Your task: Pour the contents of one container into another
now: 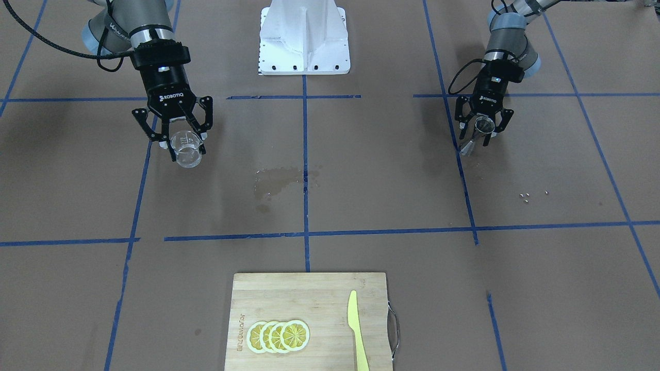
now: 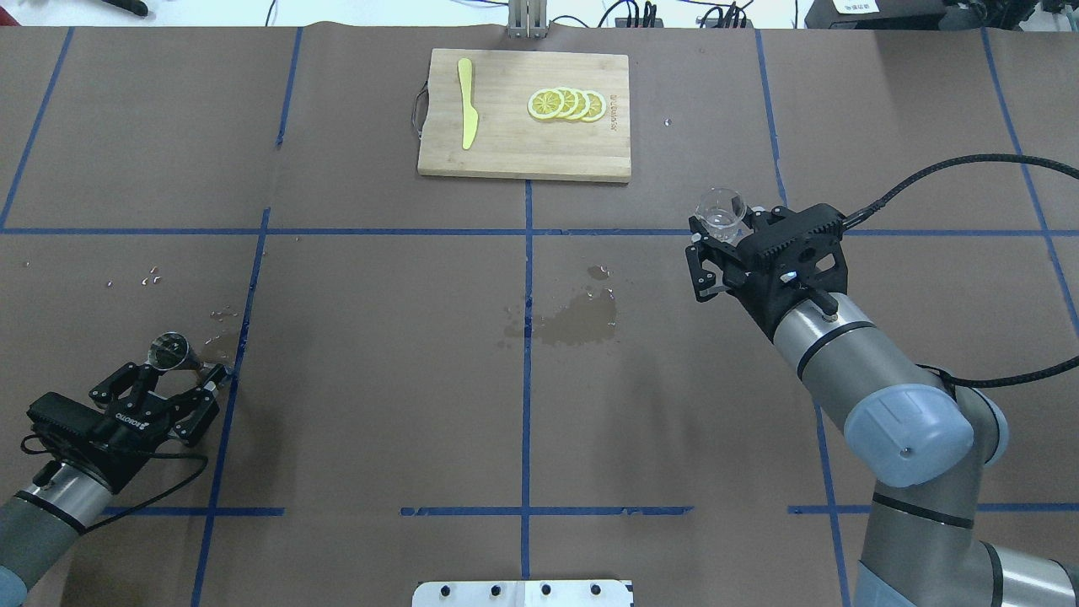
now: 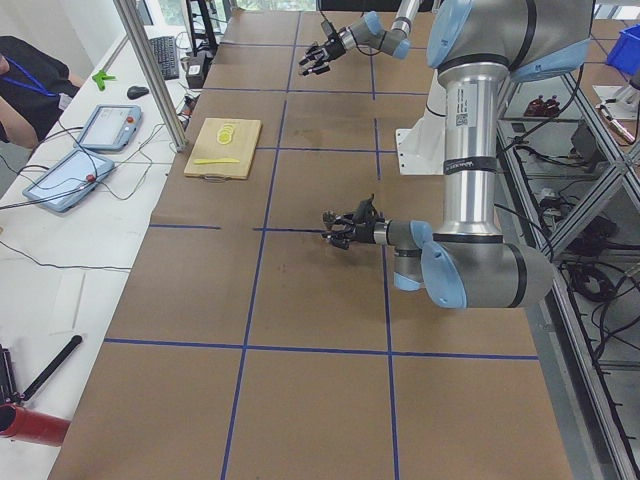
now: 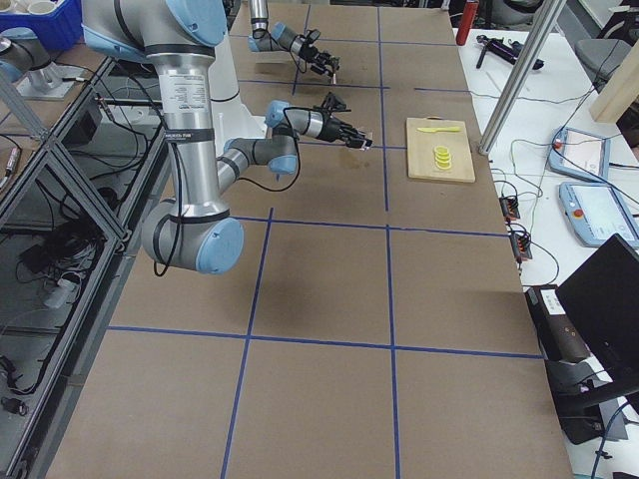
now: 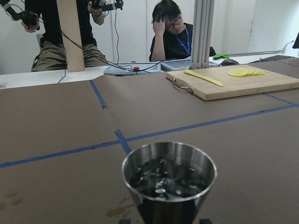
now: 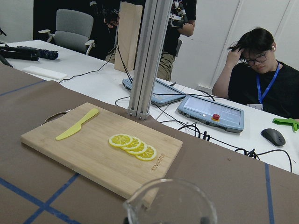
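The left claw (image 2: 181, 371) was letting go of the jigger (image 2: 169, 351) at the surface's (image 2: 379, 379) left side, liquid showing inside. A wet patch (image 2: 582, 320) marked the middle. Well apart, the right claw (image 2: 723, 226) gripped the beaker (image 2: 721, 206), seemingly empty. The pouring looked done, with only setting-down left.

Wide brown paper-covered table (image 2: 379, 379), gridded by blue tape lines (image 2: 527, 405); a dark damp stain (image 2: 582, 324) sat near its middle; beyond the far edge stood a white workbench (image 6: 93, 79), a silver aluminium post (image 6: 148, 56) and a grey office chair (image 6: 74, 30); plain white wall (image 6: 219, 42) behind, evenly lit.
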### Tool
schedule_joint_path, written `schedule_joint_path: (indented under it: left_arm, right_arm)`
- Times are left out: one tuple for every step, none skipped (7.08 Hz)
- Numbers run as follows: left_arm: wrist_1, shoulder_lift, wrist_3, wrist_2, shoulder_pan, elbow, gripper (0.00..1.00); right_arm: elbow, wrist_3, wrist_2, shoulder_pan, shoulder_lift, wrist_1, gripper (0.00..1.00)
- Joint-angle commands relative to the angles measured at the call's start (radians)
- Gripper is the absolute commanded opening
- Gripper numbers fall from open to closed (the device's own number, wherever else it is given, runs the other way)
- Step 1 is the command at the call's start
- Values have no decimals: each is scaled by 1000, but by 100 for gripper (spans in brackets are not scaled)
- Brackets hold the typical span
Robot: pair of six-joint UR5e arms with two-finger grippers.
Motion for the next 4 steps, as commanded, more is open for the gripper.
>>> schedule_joint_path:
  left_arm:
    - [-6, 2, 5, 20, -3, -2, 100]
    - [-10, 2, 7, 34, -4, -10, 100]
    - [-12, 2, 4, 35, -4, -23, 100]
    - [-15, 8, 1, 78, -4, -51, 100]
  right_arm:
    - [0, 0, 0, 0, 0, 0, 0]
    - [0, 0, 0, 0, 0, 0, 0]
    - [0, 0, 0, 1, 0, 0, 0]
    - [0, 0, 0, 1, 0, 0, 0]
